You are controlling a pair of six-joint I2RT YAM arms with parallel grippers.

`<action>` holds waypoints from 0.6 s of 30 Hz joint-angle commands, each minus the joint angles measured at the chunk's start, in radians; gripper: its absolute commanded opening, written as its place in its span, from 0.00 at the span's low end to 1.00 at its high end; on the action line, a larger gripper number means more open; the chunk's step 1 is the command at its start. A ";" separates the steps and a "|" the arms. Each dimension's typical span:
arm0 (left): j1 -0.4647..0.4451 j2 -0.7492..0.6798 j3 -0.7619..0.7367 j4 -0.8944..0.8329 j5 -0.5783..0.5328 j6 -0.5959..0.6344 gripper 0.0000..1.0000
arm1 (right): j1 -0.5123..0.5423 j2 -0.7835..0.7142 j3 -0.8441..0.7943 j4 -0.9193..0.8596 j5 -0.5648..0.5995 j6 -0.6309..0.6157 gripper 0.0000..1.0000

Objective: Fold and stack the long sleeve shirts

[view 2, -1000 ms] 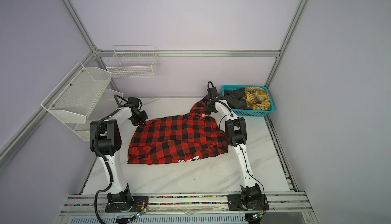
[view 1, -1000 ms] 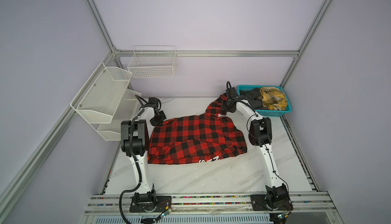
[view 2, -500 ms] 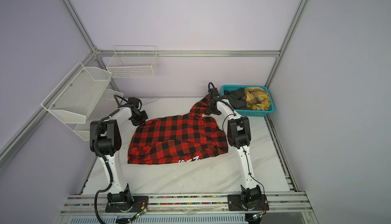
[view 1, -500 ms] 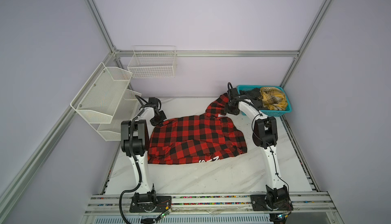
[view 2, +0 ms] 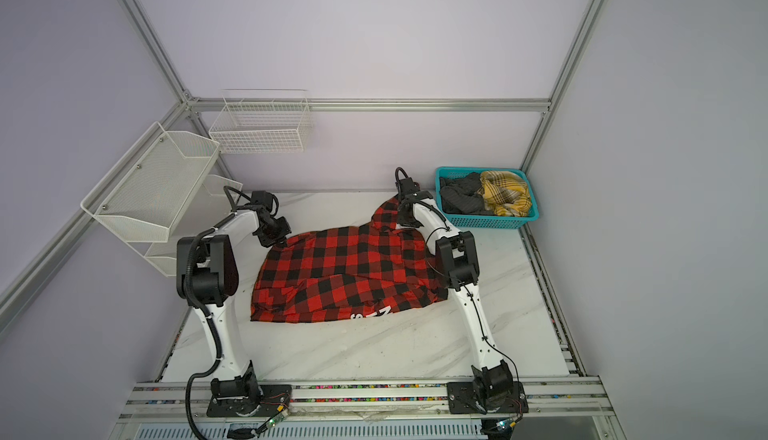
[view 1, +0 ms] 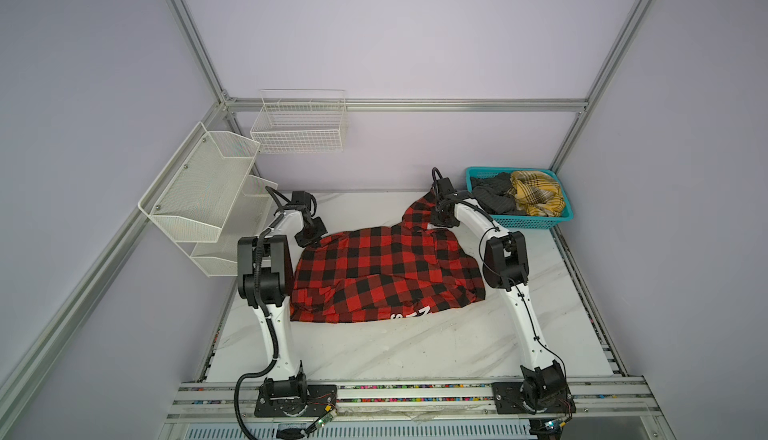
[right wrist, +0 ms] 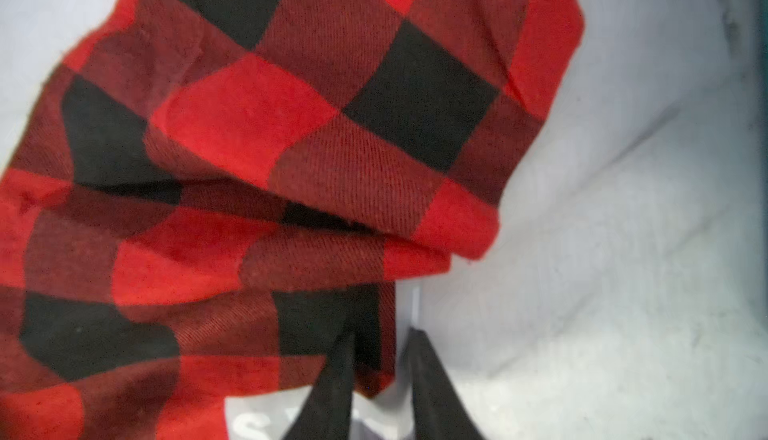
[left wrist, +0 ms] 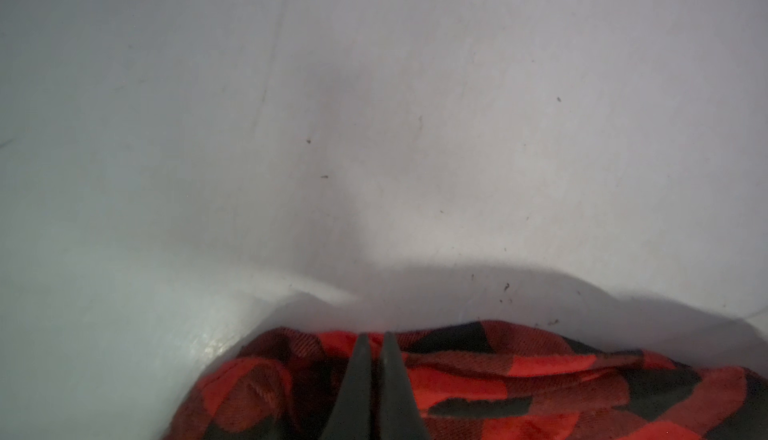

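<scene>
Right now the red shirt (view 1: 386, 276) (view 2: 349, 276) lies spread and rumpled across the middle of the bench (view 1: 395, 350), between the two arms in both top views. Its lower edge is folded over, so parts of white letters (view 1: 411, 315) show there. A narrow part of the shirt runs up and right from the main spread, toward the upper right of the frame. The left tool (view 1: 311, 242) (view 2: 276, 243) sits at the shirt's upper left corner. In the left wrist view this tool (left wrist: 375, 336) is closed, its two dark fingers (left wrist: 357, 375) pressed nearly together on a bunched edge of the check cloth, with bare bench beyond it. The right tool (view 1: 437, 223) (view 2: 404, 221) is at the narrow upper part of the shirt, just left of the basket (view 1: 532, 221) (view 2: 490, 222). In the right wrist view that tool (right wrist: 382, 334) is slightly open: its fingers (right wrist: 432, 388) stand a little apart, a strip of shirt edge lies in the gap against one of them, and a sliver of white bench shows beside the strip. Folds of the shirt fill most of that view, and a white letter (right wrist: 245, 425) shows on it. The basket stands at the upper right corner of the bench, holding the grey shirt (view 1: 494, 197) and, to its right, the yellow shirt (view 1: 538, 195), both crumpled and touching. Two white wire racks (view 1: 199, 184) hang on the walls at the upper left.
</scene>
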 commanded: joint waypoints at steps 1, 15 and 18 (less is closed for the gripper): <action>0.006 0.003 -0.015 0.015 0.006 0.012 0.00 | 0.000 0.119 0.027 -0.117 0.041 0.012 0.11; 0.006 -0.101 0.001 0.039 0.088 -0.112 0.00 | -0.008 -0.128 0.075 0.046 -0.034 -0.036 0.00; 0.008 -0.155 -0.032 0.074 0.104 -0.169 0.00 | -0.008 -0.241 -0.049 0.092 -0.033 -0.033 0.00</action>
